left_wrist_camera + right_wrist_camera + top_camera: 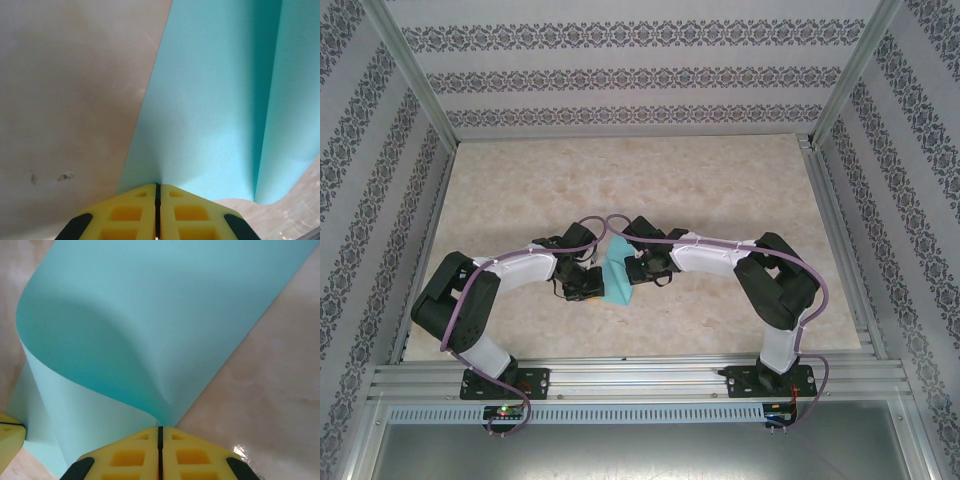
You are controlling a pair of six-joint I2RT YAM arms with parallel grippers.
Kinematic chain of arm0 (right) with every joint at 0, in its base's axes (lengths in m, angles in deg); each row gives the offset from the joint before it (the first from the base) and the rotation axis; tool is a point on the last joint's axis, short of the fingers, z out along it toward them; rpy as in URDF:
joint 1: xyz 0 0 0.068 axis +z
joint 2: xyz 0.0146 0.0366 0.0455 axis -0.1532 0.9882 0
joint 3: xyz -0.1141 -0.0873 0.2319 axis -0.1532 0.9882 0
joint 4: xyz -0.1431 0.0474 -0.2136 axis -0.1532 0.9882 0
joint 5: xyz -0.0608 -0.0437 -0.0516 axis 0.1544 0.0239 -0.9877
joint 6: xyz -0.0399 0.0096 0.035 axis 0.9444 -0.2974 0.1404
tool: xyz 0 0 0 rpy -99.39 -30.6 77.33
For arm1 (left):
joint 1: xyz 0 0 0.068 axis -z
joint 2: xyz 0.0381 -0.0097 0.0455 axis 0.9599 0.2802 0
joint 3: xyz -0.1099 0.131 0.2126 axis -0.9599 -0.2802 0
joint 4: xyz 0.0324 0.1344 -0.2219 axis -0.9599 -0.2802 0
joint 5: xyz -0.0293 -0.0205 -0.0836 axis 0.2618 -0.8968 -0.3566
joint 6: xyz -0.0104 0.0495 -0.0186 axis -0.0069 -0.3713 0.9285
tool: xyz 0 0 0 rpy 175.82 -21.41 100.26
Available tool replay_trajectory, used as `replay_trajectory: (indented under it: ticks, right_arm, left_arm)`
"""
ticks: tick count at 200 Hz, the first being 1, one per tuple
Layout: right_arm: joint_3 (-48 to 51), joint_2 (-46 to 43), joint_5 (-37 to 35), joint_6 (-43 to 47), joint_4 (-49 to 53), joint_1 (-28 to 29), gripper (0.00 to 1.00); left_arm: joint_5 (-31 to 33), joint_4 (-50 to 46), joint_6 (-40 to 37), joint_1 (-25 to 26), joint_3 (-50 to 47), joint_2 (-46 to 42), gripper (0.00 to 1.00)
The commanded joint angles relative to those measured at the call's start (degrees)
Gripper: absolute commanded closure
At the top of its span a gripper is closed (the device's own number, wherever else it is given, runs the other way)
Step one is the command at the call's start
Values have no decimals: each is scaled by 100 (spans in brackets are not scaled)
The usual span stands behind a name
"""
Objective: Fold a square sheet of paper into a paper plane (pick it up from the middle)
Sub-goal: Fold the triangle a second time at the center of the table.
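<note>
The turquoise square sheet of paper (pixel 617 277) is between both arms at the middle of the table, bent into a curve. My left gripper (pixel 158 186) is slightly open at one edge of the sheet (pixel 210 100), which shows a vertical fold on its right. My right gripper (pixel 160 428) is shut on the opposite edge, where the sheet (pixel 150 325) curls over in a loop. In the top view the left gripper (pixel 598 283) and the right gripper (pixel 632 262) flank the paper. A yellow fingertip of the left gripper (pixel 10 437) shows at the right wrist view's lower left.
The beige marbled table (pixel 650 180) stretches behind the arms. Patterned walls and aluminium frame posts (pixel 415 75) enclose it. A metal rail (pixel 640 380) with both arm bases runs along the near edge.
</note>
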Motion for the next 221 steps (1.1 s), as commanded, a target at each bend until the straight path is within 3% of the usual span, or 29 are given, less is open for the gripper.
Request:
replay_trajectory:
  ticks: [1,221]
  right_arm:
    - [-131,42,-121,-99,81,76,92]
    - [-277,445,-86,-110,177,63,91]
  left_arm:
    - [228,-130,-69,127,-24,164,89]
    - [221,-96,-87,143,-60,182,89]
